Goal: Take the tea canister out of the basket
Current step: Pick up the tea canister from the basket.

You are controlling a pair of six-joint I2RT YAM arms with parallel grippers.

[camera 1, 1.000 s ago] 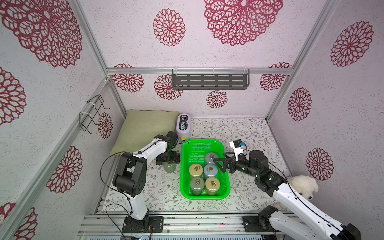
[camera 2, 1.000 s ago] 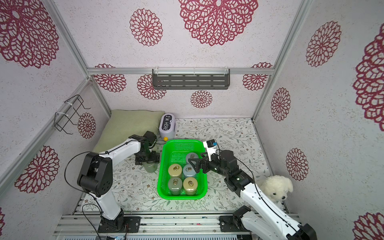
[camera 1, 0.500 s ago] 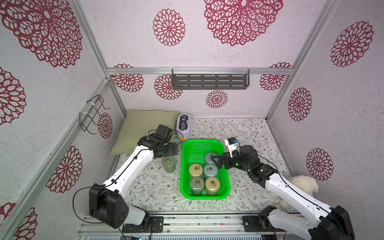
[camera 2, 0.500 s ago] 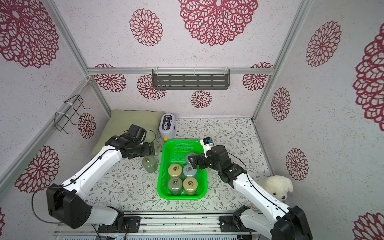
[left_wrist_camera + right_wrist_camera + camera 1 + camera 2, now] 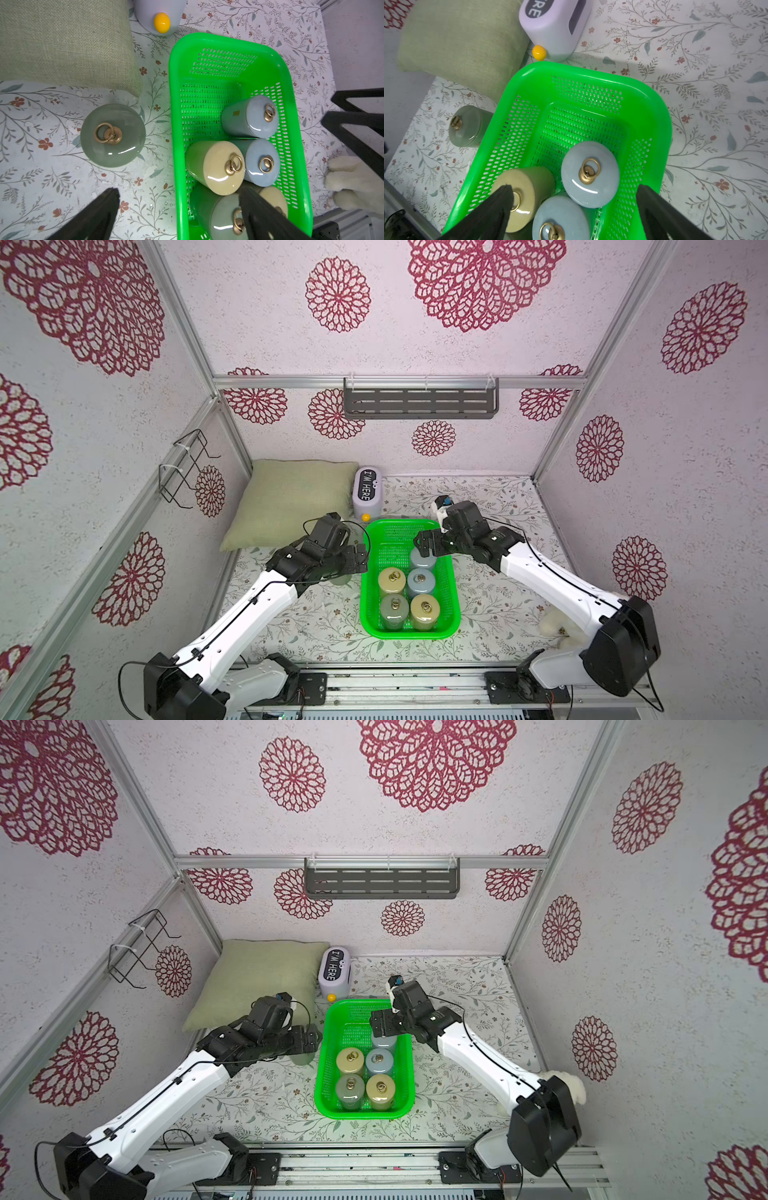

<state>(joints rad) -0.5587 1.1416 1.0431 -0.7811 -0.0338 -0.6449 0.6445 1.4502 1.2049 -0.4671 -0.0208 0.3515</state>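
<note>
A tea canister stands just left of the basket.

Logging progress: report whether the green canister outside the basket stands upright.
Upright: the canister shows its ringed lid on top, beside the basket.

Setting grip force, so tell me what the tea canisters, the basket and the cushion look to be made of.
Tea canisters: probably glazed ceramic, though lacquered metal is possible. They are glossy, with sharp light streaks on the domed lids.
Basket: moulded plastic, smooth and faintly shiny, with perforated walls and floor.
Cushion: woven cloth with a matt finish and a visibly coarse weave.
</note>
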